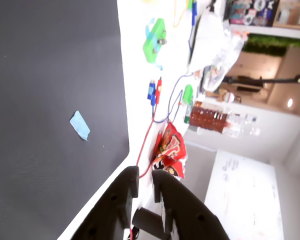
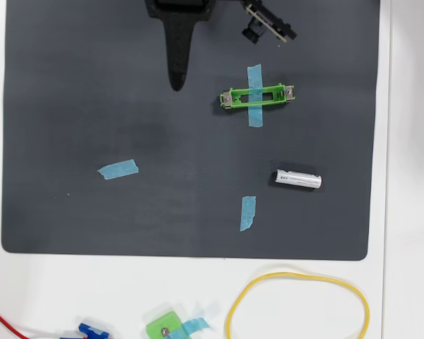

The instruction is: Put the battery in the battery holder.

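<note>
In the overhead view, on the black mat (image 2: pixel 71 106): the battery (image 2: pixel 297 179) at about 4 o'clock from the mat centre, lying flat, long axis nearly side to side, free on all sides. At about 2 o'clock, the battery holder (image 2: pixel 268 97), empty, also lying side to side. Fixed to the mat by a strip of blue tape (image 2: pixel 254 116) across its middle, probably so that no push from the arm slides it away. From the holder, the battery at about 5 o'clock, near but clearly apart. Almost parallel to the slot, so little turning needed, as a judgement.

At 12 o'clock, the gripper (image 2: pixel 177 81), pointing toward 6 o'clock, well apart from both things. Jaws pressed nearly together in the wrist view, gripper (image 1: pixel 145 175) grasping nothing, only a thin gap between the black fingers (image 1: pixel 125 192). Neither battery nor holder visible in the wrist view.

Two loose tape pieces (image 2: pixel 118 169) and (image 2: pixel 248 213) on the mat, perhaps place marks. Off the mat, at 6 o'clock, a yellow cable loop (image 2: pixel 297 272) and a squarish green block (image 2: pixel 162 328), not part of the job.

Nothing done yet: first to open, then to go toward 4 o'clock for the battery.
</note>
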Robot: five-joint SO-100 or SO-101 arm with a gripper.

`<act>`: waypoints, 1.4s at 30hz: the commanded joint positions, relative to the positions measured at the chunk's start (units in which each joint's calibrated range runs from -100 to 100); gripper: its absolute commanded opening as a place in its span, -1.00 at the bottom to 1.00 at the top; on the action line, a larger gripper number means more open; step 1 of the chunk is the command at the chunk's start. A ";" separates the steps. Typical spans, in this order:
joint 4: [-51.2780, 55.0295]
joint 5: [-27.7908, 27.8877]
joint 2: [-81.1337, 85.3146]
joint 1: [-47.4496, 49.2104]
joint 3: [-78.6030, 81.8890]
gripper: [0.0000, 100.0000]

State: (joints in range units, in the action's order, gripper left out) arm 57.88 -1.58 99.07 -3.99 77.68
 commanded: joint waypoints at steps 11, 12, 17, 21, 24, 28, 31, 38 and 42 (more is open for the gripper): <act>3.13 -0.25 -21.41 10.47 -18.47 -1.00; 3.13 -0.25 -24.99 10.58 -20.50 -1.00; 3.22 -0.30 -41.45 12.34 -29.57 -1.00; 3.31 -2.23 -50.24 16.49 -33.80 -1.00; 3.22 -3.90 -55.10 20.23 -36.71 -1.00; 3.22 -4.11 -59.79 24.48 -40.06 -1.00; 2.70 -4.11 -62.78 26.15 -40.94 -1.00; 2.96 -5.77 -73.86 27.29 -46.49 -1.00; 6.10 -6.30 -82.56 27.29 -53.54 -1.00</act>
State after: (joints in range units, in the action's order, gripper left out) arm 61.50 -7.39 21.73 23.08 31.22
